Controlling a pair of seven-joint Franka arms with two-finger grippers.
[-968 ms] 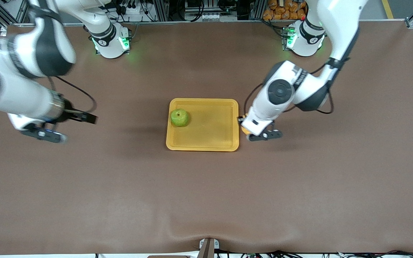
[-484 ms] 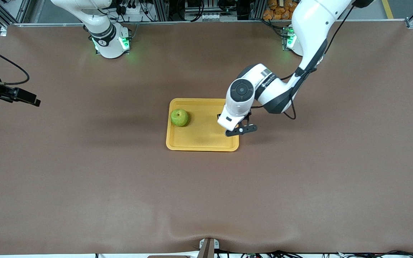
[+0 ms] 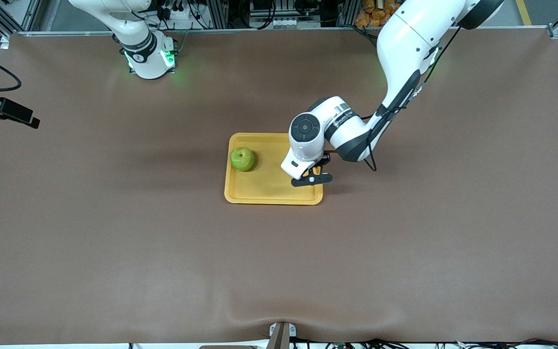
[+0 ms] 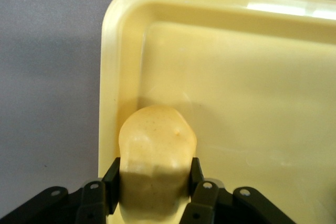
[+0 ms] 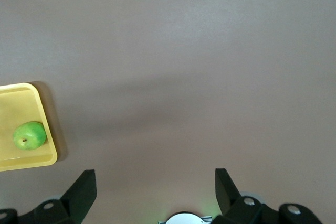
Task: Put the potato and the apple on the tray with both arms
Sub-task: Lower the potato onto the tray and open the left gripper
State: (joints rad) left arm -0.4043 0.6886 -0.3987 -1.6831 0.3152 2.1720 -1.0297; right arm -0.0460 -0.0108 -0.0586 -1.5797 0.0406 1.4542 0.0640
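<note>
The yellow tray (image 3: 269, 189) lies mid-table with the green apple (image 3: 242, 159) in it, at the end toward the right arm. My left gripper (image 3: 308, 170) hangs over the tray's other end, and its hand hides the potato in the front view. In the left wrist view, the left gripper (image 4: 155, 176) is shut on the lumpy yellow potato (image 4: 156, 140), just above the tray floor (image 4: 236, 77) near a corner of the rim. My right gripper (image 5: 155, 182) is open and empty, high over the table's right-arm end; the apple (image 5: 29, 135) and tray (image 5: 21, 103) show far off.
Brown cloth covers the whole table (image 3: 279, 261). The right arm's base (image 3: 148, 55) and the left arm's base (image 3: 395, 53) stand along the edge farthest from the front camera. A black wrist part with a cable (image 3: 3, 111) pokes in at the right-arm end.
The left arm has carried the potato from beside the tray's edge to over the tray. The right arm has pulled back and up toward its end of the table, mostly leaving the front view.
</note>
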